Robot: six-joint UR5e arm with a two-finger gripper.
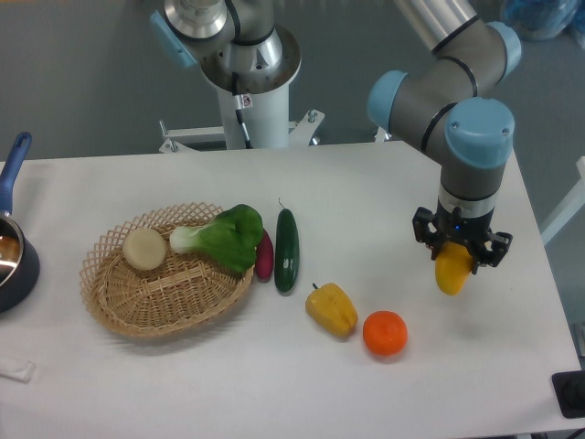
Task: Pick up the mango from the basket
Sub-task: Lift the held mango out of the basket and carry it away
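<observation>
mango (452, 273) between the jaws – well apart from basket (119, 306)

The arm reaches in from the upper right, elbow bent, its wrist pointing straight down over the table's right side. The gripper (454, 265) hangs vertical — both fingers clamped on the mango (452, 272), which juts below them, clear of the surface.

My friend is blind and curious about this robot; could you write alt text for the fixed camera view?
A robot arm's hand grips a yellow mango above the right side of a white table. To the left lie an orange, a yellow pepper, a cucumber, and a wicker basket holding leafy greens.
</observation>
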